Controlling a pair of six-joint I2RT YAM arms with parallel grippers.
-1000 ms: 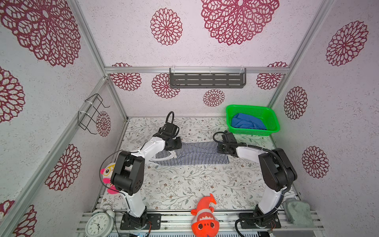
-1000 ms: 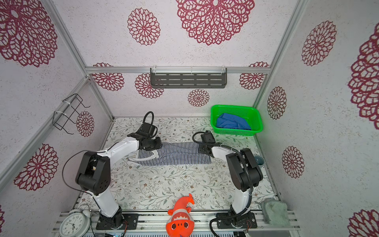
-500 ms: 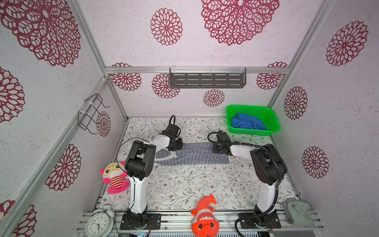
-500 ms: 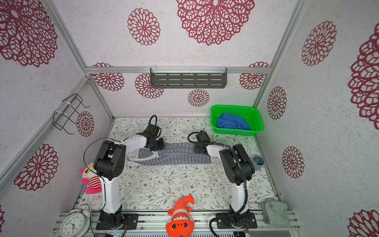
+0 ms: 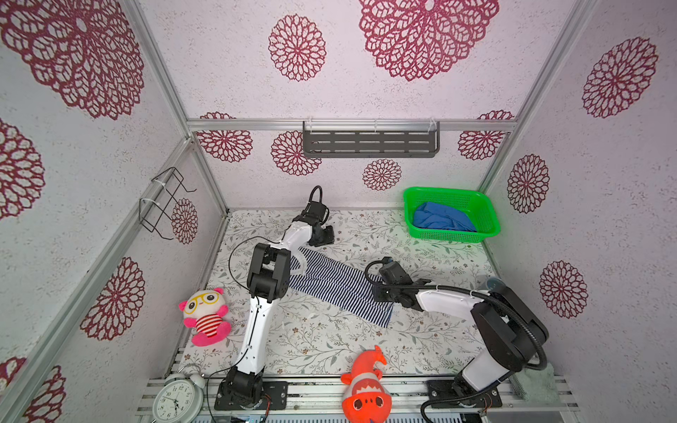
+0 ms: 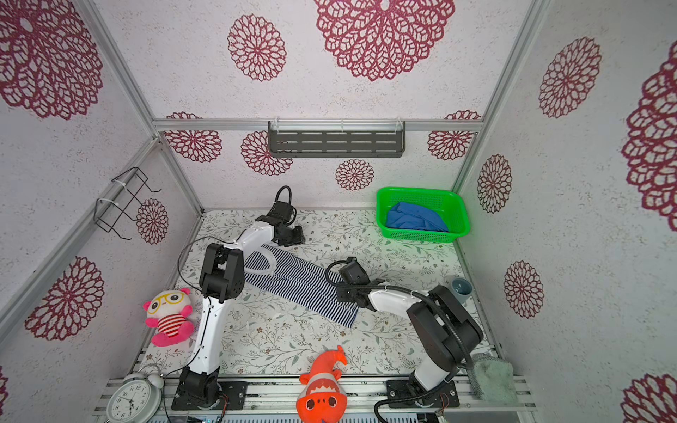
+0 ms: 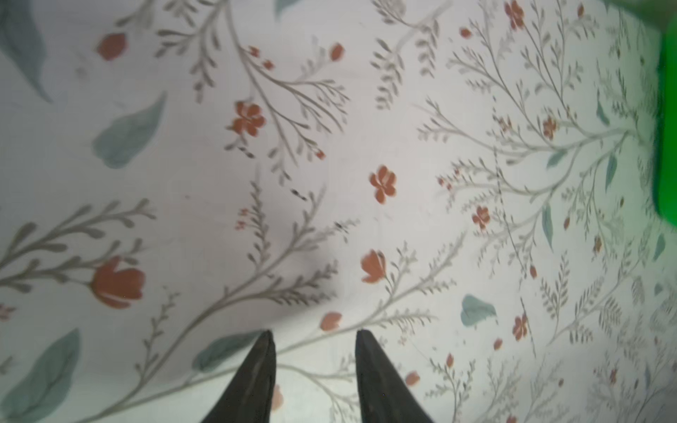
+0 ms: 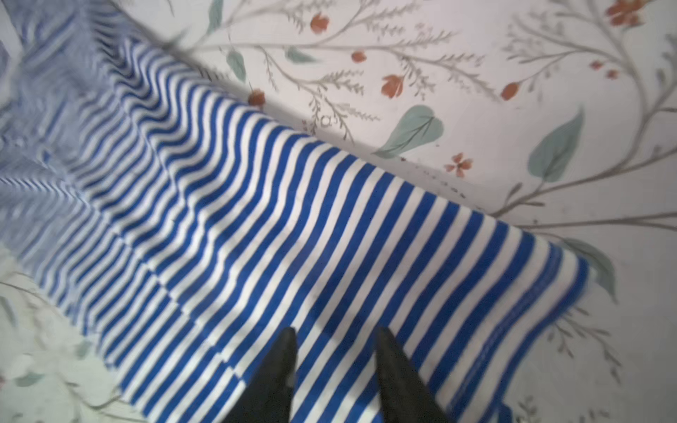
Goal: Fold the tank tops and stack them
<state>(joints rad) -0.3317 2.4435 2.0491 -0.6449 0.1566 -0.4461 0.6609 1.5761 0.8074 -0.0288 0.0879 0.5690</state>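
Observation:
The striped tank top (image 5: 337,284) (image 6: 293,282) lies flat and slantwise on the flowered tablecloth (image 5: 329,348). The plain blue tank top (image 5: 443,219) (image 6: 414,219) sits crumpled in the green basket (image 5: 487,216) at the back right. My left gripper (image 5: 326,234) (image 7: 315,333) is open over bare tablecloth, just beyond the striped top's strap end, with nothing between its fingertips. My right gripper (image 5: 379,296) (image 8: 335,331) is open above the striped top (image 8: 293,219), near its hem end, and the stripes show between its fingertips.
A pink plush toy (image 5: 205,318), an alarm clock (image 5: 177,401) and an orange fish plush (image 5: 362,388) stand along the front. A grey-green towel (image 5: 535,381) lies front right, a small cup (image 6: 461,289) by the right wall. The basket's edge (image 7: 666,146) shows in the left wrist view.
Both grippers have opened and let go of the striped top. Its hem end has swung toward the front with the right gripper, so it now lies slantwise. The left gripper has moved back.

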